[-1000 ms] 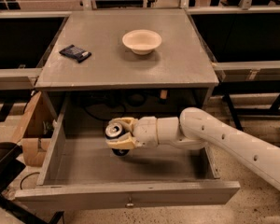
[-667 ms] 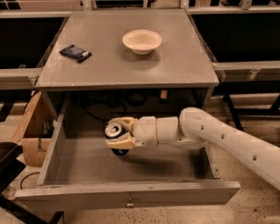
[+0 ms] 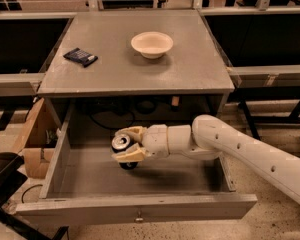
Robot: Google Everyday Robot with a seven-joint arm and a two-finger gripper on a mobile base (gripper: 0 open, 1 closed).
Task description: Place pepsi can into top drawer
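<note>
The top drawer (image 3: pixel 140 205) is open, its knob (image 3: pixel 138 218) nearest. Inside it, left of centre, my pincer (image 3: pixel 124 145) is releasing the pepsi can (image 3: pixel 121 142), whose body my fingers (image 3: pixel 130 155) mostly hide. My arm (image 3: pixel 250 154) reaches in from the right, cut off there. On the worktop (image 3: pixel 120 76) beyond lie a packet (image 3: pixel 80 57) and a bowl (image 3: pixel 151 44).

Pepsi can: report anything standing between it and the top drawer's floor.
Nothing visible does. The end effector is releasing the pepsi can inside the open top drawer, only bare floor below it. The bowl and packet sit up on the tabletop.
</note>
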